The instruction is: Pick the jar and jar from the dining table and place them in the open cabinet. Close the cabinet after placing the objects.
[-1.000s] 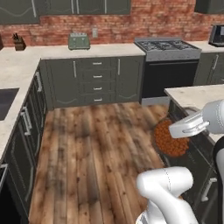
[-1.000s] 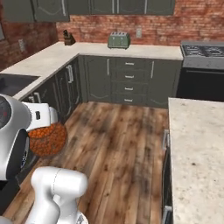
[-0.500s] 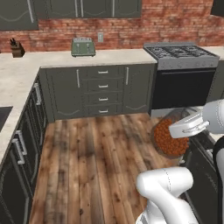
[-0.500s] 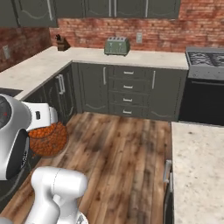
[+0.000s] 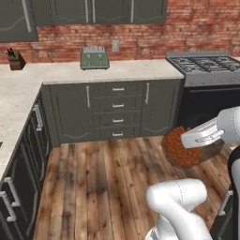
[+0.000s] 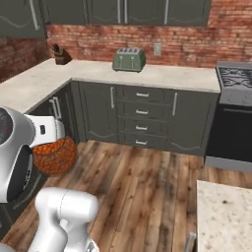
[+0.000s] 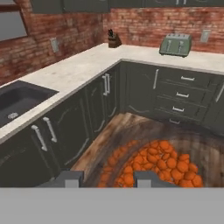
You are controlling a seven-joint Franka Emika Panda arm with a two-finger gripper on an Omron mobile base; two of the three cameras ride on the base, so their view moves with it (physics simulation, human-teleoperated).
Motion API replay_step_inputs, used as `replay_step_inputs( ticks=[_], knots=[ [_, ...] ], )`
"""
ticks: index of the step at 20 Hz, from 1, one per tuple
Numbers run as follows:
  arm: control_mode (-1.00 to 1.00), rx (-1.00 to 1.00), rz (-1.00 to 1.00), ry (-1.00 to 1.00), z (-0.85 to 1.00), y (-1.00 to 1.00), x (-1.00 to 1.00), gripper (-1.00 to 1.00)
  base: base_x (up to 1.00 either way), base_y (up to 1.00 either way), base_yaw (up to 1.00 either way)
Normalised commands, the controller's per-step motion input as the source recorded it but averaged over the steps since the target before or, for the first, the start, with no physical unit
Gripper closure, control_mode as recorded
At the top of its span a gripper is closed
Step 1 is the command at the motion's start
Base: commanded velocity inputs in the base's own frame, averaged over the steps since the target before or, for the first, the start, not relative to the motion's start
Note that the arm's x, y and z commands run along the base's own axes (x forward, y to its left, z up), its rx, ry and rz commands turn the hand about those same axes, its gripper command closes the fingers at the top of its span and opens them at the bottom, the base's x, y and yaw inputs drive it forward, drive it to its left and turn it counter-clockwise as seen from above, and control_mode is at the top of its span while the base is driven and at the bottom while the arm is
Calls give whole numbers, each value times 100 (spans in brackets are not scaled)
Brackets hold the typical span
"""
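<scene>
A clear glass jar full of orange-red granules hangs over the wooden floor, with my gripper shut on it. From the right base view the jar sits just under the gripper at the left. Through the hand camera the jar lies below the gripper, its granules showing between the fingertips. A corner of the beige dining table shows at the lower right. Dark grey wall cabinet doors with silver bar handles run along the top and look shut.
An L-shaped counter with dark drawer fronts stands ahead, carrying a green toaster and a knife block. A stove stands at the right, a sink at the left. Wooden floor lies between.
The whole picture has shifted and grown: the base has driven closer to the back counter while turning. The jar stays in the gripper in the same place relative to the arm.
</scene>
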Motion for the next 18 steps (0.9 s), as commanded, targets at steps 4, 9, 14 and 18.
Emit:
replay_step_inputs(
  ticks=[4,9,14,18],
  knots=[
    [100,0,0,0,0,0,0,100,100,0,9],
    [100,0,0,0,0,0,0,100,100,0,8],
    [100,0,0,0,0,0,0,100,100,1,6],
    [100,0,0,0,0,0,0,100,100,8,6]
  ],
)
